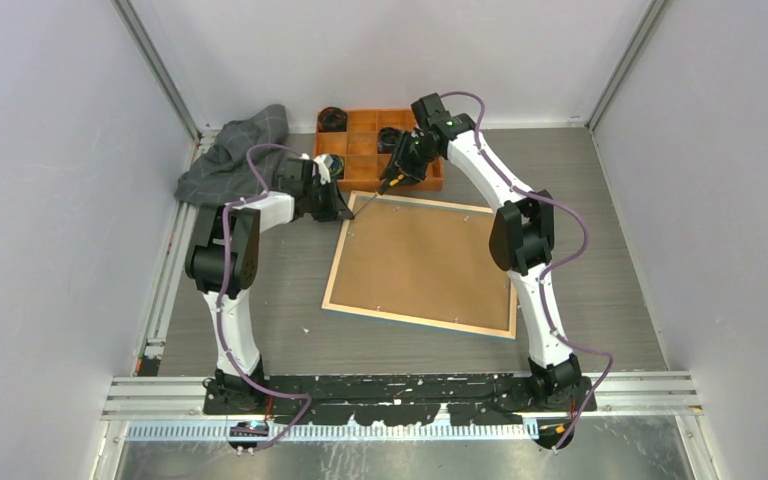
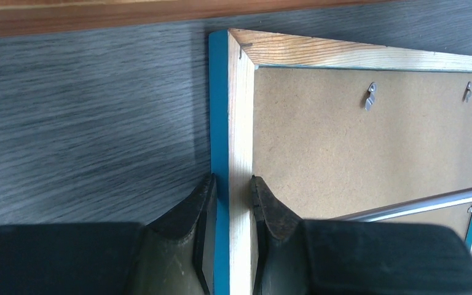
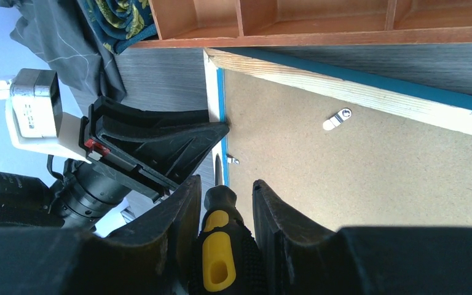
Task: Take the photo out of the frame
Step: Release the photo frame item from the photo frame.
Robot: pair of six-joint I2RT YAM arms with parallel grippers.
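Observation:
The frame (image 1: 332, 290) lies face down on the table, its wood rim and brown backing board (image 1: 425, 262) facing up. The photo is hidden under the board. My left gripper (image 1: 345, 212) is shut on the frame's left side near the far corner. In the left wrist view its fingers (image 2: 264, 206) pinch the blue edge and wood rim (image 2: 239, 123). My right gripper (image 3: 224, 184) is shut on a black-and-yellow screwdriver (image 3: 221, 246). Its shaft (image 2: 418, 204) points at a small metal clip (image 3: 232, 160) by the frame's left rim. Another clip (image 3: 338, 120) sits on the board near the far rim.
An orange compartment tray (image 1: 360, 150) stands just behind the frame's far edge, with black rolls (image 1: 332, 118) in it. A grey cloth (image 1: 230, 160) is bunched at the far left. Walls close in the table on three sides.

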